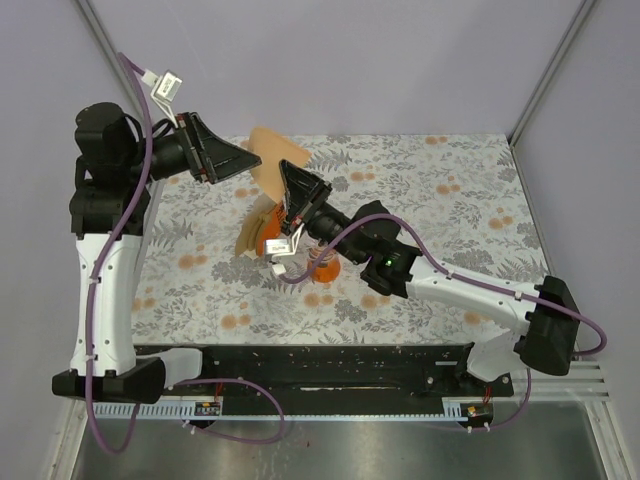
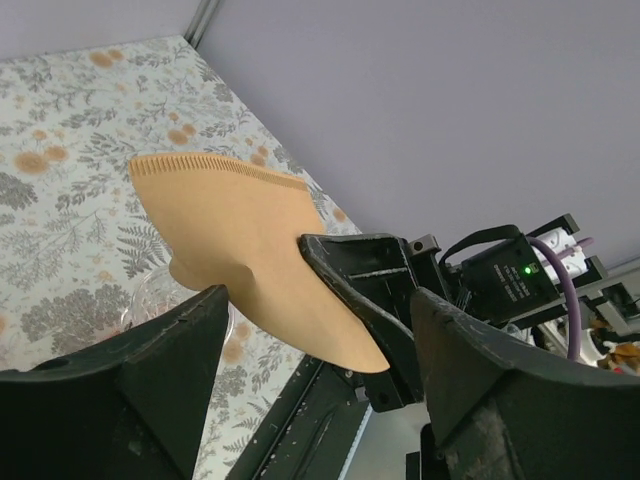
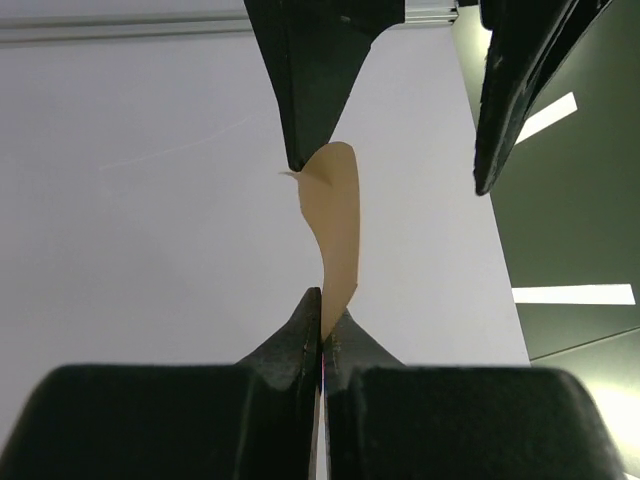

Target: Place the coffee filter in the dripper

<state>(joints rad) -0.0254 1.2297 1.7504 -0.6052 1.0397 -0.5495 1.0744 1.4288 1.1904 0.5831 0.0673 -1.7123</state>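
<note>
The right gripper (image 3: 322, 305) is pinched closed on the coffee filter (image 3: 335, 215), its two fingertips pressed together with the thin paper's edge between them; from that grip the filter stands out past the tips as a slightly curved, edge-on sheet; in the left wrist view the filter (image 2: 235, 235) spreads as a flat light-brown fan with a crimped seam along its far edge, and the right gripper (image 2: 305, 242) bites its near right side

The left gripper (image 3: 388, 178) faces the right one with its jaws spread wide and closed on nothing; the filter's free end lies inside that gap, right at the tip of one finger (image 3: 305, 90), whether touching or just beside I cannot tell, while the other finger (image 3: 520, 90) stands well apart from the paper

From above, the left gripper (image 1: 250, 162) and the right gripper (image 1: 287, 172) meet nose to nose at the filter (image 1: 268, 160), which is lifted off the floral table (image 1: 450, 200); the dripper (image 1: 322, 270) stands on the table behind the right gripper's tips, beneath that arm's wrist, partly hidden by it, apart from the filter; a bundle of brown filters in an orange holder (image 1: 258, 235) lies below the two grippers, just beside the dripper
</note>
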